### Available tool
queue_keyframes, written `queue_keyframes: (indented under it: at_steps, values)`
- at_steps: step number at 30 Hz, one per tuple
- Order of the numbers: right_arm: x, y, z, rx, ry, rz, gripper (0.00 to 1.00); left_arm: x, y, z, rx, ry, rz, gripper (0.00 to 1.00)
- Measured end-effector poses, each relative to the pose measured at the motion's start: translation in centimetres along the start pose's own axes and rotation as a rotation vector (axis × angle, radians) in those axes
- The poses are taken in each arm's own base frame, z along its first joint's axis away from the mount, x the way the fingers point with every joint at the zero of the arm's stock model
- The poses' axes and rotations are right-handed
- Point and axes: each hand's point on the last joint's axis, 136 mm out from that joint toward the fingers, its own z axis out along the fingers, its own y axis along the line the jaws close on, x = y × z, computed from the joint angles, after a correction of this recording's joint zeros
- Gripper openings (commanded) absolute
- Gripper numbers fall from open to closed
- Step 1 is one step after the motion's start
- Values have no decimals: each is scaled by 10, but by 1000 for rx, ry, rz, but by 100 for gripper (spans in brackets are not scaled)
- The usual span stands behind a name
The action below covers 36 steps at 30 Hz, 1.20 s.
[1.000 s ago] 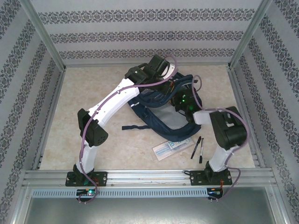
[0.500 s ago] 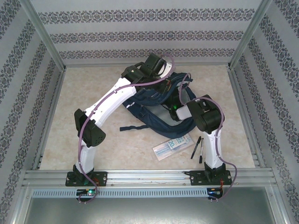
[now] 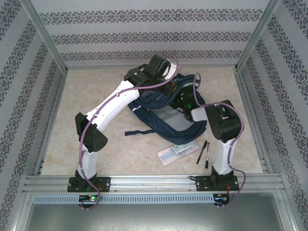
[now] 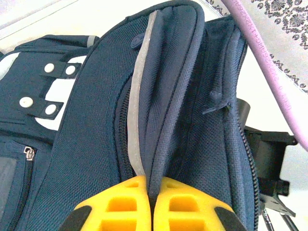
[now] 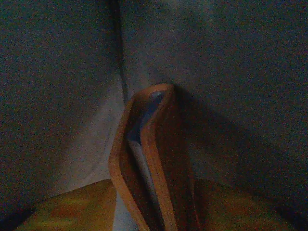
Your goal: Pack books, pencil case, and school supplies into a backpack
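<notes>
1. Pencil case (image 3: 177,151): flat on the table (image 3: 86,101), near centre. Its far edge is just beside the near rim of the backpack (image 3: 154,115).
2. Two black pens (image 3: 202,150): just right of the case, apart from it.
3. Backpack: centre, mouth gaping, with wide bare tabletop to its left.
4. Right gripper (image 3: 184,102): inside the mouth. Yellow fingers (image 5: 67,209) stand apart with the orange-brown notebook (image 5: 154,144) upright between them, and a pale gap shows on its left.
5. Left gripper (image 4: 153,187): at the far rim, fingers pressed together, clamped on the backpack's rim fabric beside a grey strip (image 4: 137,110).
</notes>
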Motion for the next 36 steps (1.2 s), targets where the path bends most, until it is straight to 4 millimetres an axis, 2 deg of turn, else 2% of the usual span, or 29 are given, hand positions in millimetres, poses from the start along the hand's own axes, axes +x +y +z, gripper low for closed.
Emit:
queue_keyframes:
  at_steps: [2, 3, 4, 6, 11, 12, 14, 16, 20, 25, 27, 33, 36]
  values:
    - [5, -4, -2, 27, 23, -13, 19, 0, 0, 0, 0, 0, 0, 0]
    - [6, -5, -3, 33, 28, -14, 13, 0, 0, 0, -1, 0, -1, 0]
    - [7, -5, -3, 36, 37, -19, 10, 0, 1, 0, -1, 0, -1, 0]
    - [9, -4, -2, 32, 48, -17, 10, 0, 0, 1, 0, 1, -3, 0]
    - [13, 12, 10, -34, 49, 6, 5, -1, 0, 1, 12, -8, -9, 0]
    - [13, 13, 14, -47, 48, 9, 7, -2, 0, 1, 12, -10, -10, 0]
    - [16, 14, 25, -61, 54, 21, 25, -2, 1, 2, 11, -12, -10, 0]
    - [19, 10, 33, -61, 57, 34, 33, -2, 4, 3, 5, -11, -14, 0]
    - [20, 6, 36, -54, 47, 36, 44, 1, 6, 4, 1, -4, -16, 0]
    - [20, 6, 34, -38, 42, 34, 48, 1, 6, 3, 1, -5, -15, 0]
    - [20, 4, 31, -10, 39, 19, 54, 1, 7, 3, -2, -7, -15, 0]
    - [19, 5, 3, 284, 22, -139, 57, -8, 14, -10, -27, -55, -17, 0]
    - [17, -3, -5, 380, 27, -193, 58, -8, 22, -11, -42, -65, -26, 0]
